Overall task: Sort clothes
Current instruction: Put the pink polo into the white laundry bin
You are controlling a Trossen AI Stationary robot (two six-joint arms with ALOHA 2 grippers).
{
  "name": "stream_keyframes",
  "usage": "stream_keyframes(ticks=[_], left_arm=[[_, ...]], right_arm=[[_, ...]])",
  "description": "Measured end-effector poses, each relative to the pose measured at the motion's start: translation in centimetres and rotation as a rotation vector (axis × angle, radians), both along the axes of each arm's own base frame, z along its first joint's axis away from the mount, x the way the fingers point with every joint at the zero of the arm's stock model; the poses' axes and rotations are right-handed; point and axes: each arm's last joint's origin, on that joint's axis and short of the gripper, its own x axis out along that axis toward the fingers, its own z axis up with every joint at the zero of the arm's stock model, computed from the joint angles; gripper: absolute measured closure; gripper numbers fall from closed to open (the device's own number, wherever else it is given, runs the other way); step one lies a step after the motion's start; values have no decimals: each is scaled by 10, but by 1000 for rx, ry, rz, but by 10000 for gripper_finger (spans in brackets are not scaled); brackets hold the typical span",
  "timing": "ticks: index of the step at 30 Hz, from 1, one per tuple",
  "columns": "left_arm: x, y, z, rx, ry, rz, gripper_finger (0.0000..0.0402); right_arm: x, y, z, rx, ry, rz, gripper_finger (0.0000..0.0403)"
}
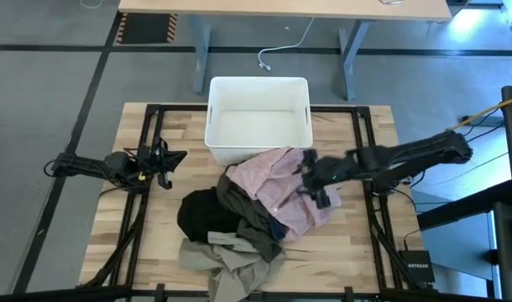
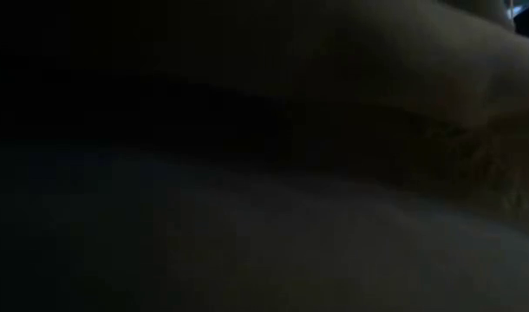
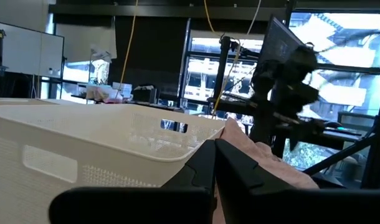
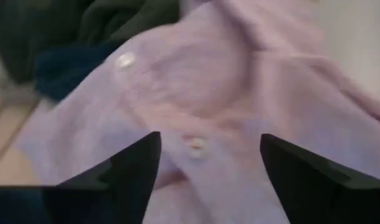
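A light wooden worktop (image 1: 357, 252) on a black frame carries one white plastic bin (image 1: 258, 120) at the middle of its far edge and one heap of at least five garments just in front of it. The pale pink checked shirt (image 1: 281, 189) lies on top of the heap, touching the bin's near wall. The dark olive garment (image 1: 252, 220) spreads beneath it. The black garment (image 1: 201, 216) is bunched toward the left edge, and the khaki-beige garment (image 1: 231, 262) reaches the near edge.

The right gripper (image 1: 313, 180) is moving well above the pink shirt (image 4: 227, 93). Its two fingers (image 4: 131, 171) are spread wide with only cloth and a button in view between them, nothing pinched.

The left gripper (image 1: 174, 158) waits above the left edge, well apart from the heap. Its fingers lie close together, holding nothing.

The low view is dark; nothing can be made out.
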Motion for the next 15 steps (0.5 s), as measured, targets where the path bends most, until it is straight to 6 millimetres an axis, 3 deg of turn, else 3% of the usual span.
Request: stream_keyframes(ticks=[6,12,15], left_arm=[[0,0,0,-2,1,-1,398],[0,0,0,-8,1,-3,398],[0,0,0,-19,-1,-6,398]], right_arm=[[22,25,-38,-264,120,79,90],[42,25,-74,-427,222,20,92],[48,25,-86,-456,258,30,118]])
